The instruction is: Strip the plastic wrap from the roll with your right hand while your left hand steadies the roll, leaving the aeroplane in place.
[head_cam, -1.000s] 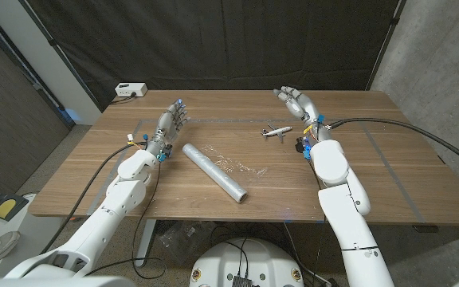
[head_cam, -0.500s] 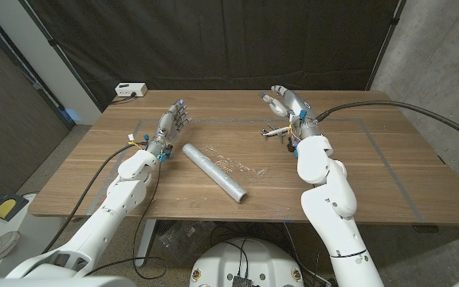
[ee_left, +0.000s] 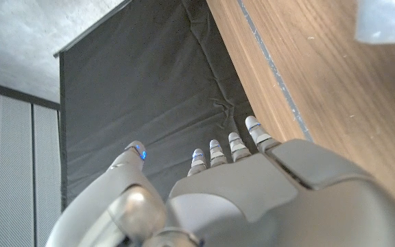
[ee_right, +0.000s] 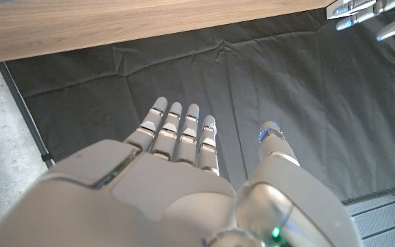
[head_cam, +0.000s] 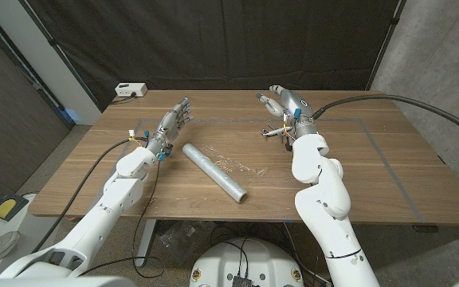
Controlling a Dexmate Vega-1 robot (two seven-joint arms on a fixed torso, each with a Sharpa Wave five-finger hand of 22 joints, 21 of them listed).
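The roll (head_cam: 214, 171) is a long, slim cylinder of glossy, clear-grey plastic wrap lying diagonally near the middle of the wood-grain worktop (head_cam: 389, 167), its far end toward the left hand and its near end pointing at the front edge. A crinkled, transparent sheet of loose wrap (head_cam: 233, 163) spreads flat from its far half toward the robot's right, catching pale glints. The left hand (head_cam: 172, 126), smooth grey-white shells with blue-tipped fingers, is released: fingers straight and slightly apart, holding nothing, just beside the roll's far end but not touching it. The right hand (head_cam: 284, 103) is likewise empty, its fingers extended and spread over the far part of the worktop, raised above the surface. The aeroplane (head_cam: 276, 132), a small white toy with thin wings, sits on the wood close beside the right wrist, apart from the wrap. A white boxy device (head_cam: 130, 90) rests at the far left corner before a wrinkled black curtain (head_cam: 237, 40).
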